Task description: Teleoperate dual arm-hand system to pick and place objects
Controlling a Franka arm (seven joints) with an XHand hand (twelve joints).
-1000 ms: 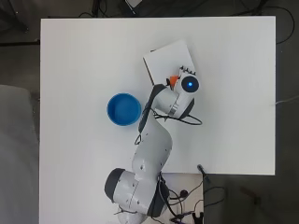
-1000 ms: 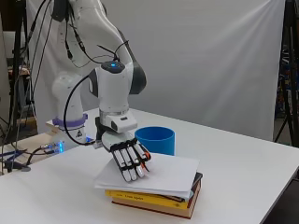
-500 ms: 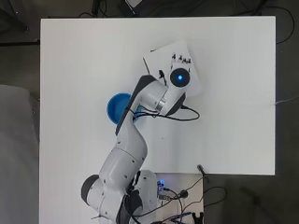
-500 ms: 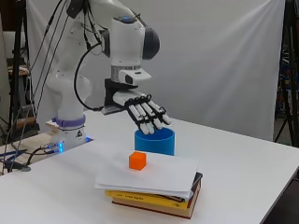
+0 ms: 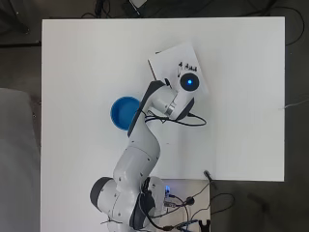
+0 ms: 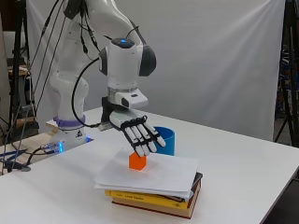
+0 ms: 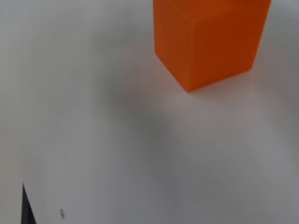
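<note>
A small orange cube (image 6: 137, 161) sits on a white sheet (image 6: 166, 176) that tops a stack of books (image 6: 149, 204). My hand (image 6: 134, 129) hovers just over the cube, open, its fingers straight and sloping down. Whether the fingertips (image 6: 145, 150) touch the cube's top I cannot tell. From above, the arm hides the cube; only the hand (image 5: 189, 66) shows over the sheet (image 5: 166, 60). The wrist view has the cube (image 7: 210, 42) close, standing on the white sheet (image 7: 117, 140).
A blue bowl (image 5: 123, 112) stands on the table beside the books, on the arm's side; in the side view the bowl (image 6: 168, 140) is behind the hand. Cables and electronics lie near the arm's base (image 5: 178, 203).
A second ago the hand lay low on the sheet, covering the cube. It then rose high, leaving the cube on the sheet. Now it has come down again to just over the cube.
</note>
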